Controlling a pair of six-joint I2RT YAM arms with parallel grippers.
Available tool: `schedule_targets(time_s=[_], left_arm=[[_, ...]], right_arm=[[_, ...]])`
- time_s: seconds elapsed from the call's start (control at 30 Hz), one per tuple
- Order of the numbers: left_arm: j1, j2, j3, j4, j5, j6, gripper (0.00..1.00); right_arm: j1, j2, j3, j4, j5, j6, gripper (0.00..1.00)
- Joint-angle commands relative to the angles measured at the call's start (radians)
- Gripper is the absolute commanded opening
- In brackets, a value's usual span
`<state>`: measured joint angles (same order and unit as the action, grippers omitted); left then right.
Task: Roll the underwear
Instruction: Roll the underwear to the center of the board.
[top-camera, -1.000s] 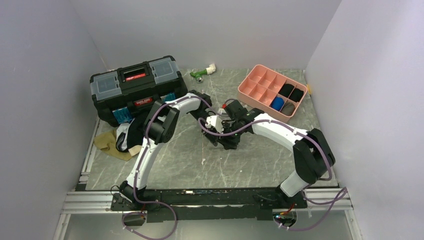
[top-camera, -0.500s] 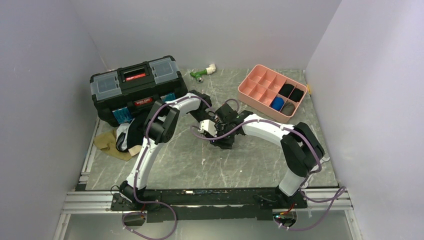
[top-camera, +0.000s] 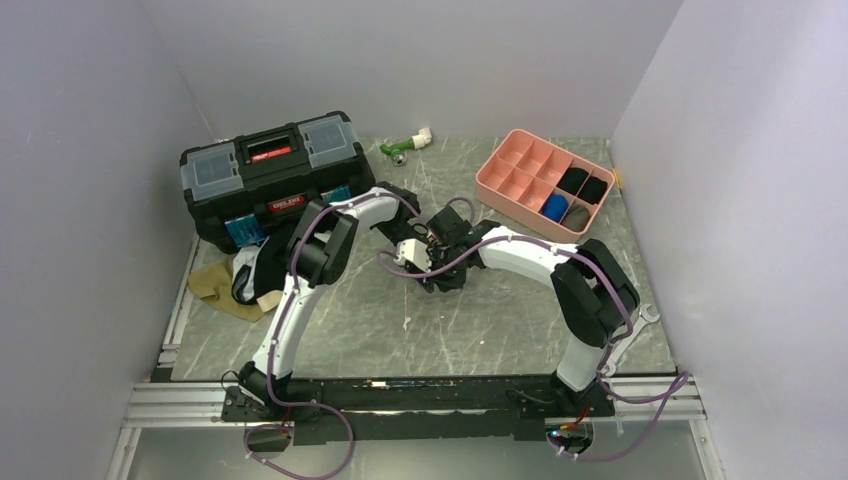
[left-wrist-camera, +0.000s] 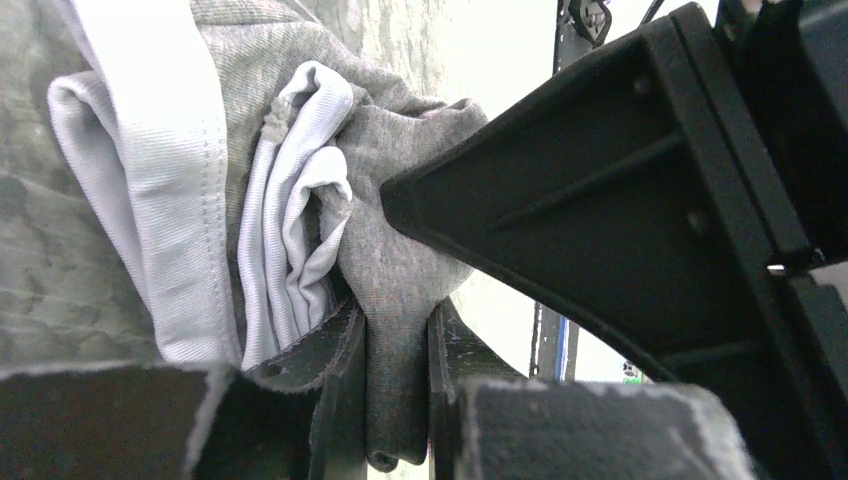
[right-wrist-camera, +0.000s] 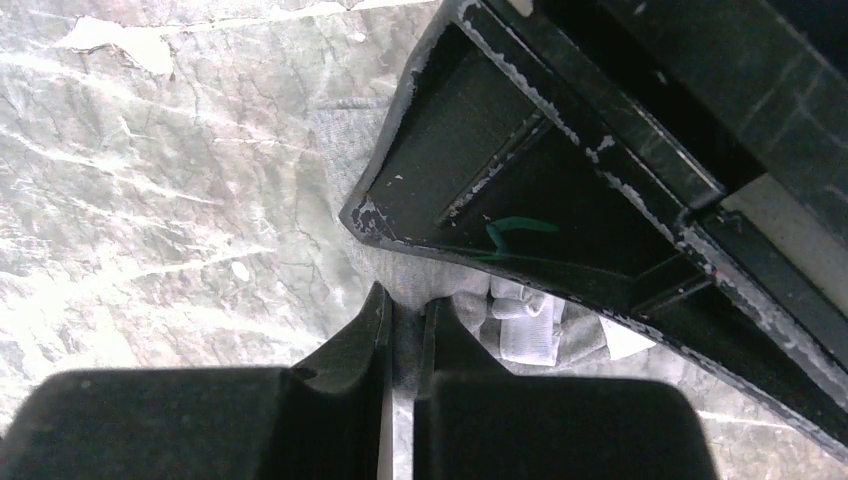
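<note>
The grey soft cloth underwear (left-wrist-camera: 400, 200), its pale waistband folded inward, lies bunched near the middle of the grey marbled surface (top-camera: 480, 320). The left hand (left-wrist-camera: 396, 345) pinches one fold of it. The right hand (right-wrist-camera: 405, 325), just beside, is clamped on another. A pink plastic compartment tray (top-camera: 515, 160) stands well apart.

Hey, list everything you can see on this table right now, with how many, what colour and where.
toolbox: one, black with grey lid panels, back left
green-and-white object: one, back centre, too small to identify
pink tray: one, back right
bundles: four, two black, one blue, one grey, in the tray's right-hand compartments
cloth pile: one, tan, white and black, left edge
grey underwear: one, centre
table: one, grey marbled
left gripper: shut on the grey underwear
right gripper: shut on it too
</note>
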<state>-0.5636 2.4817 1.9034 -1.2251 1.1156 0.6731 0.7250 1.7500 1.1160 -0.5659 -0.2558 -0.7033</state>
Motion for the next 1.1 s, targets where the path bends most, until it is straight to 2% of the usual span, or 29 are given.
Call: schedule_targets(time_s=[0.0,0.27,0.5,0.8,1.07], left_arm=[[0.004,-0.014,-0.078,0.078,-0.118,-0.015,0.24],[0.031,-0.069,-0.125,0.105,-0.120,-0.049,0.46],[0.072,-0.125,-0.181,0.131,-0.112,-0.057,0.56],[0.115,-0.171,-0.209,0.099,-0.096,-0.023,0.60],[0.182,-0.284,-0.318,0.129,-0.073,-0.013,0.60]], right_arm=[[0.008,0.072,-0.022,-0.071,-0.074,0.018,0.00],[-0.004,0.080,-0.036,-0.102,-0.094,0.021,0.00],[-0.015,0.077,-0.038,-0.111,-0.104,0.021,0.00],[-0.032,0.068,-0.046,-0.120,-0.120,0.026,0.00],[-0.068,0.073,-0.012,-0.153,-0.184,0.021,0.00]])
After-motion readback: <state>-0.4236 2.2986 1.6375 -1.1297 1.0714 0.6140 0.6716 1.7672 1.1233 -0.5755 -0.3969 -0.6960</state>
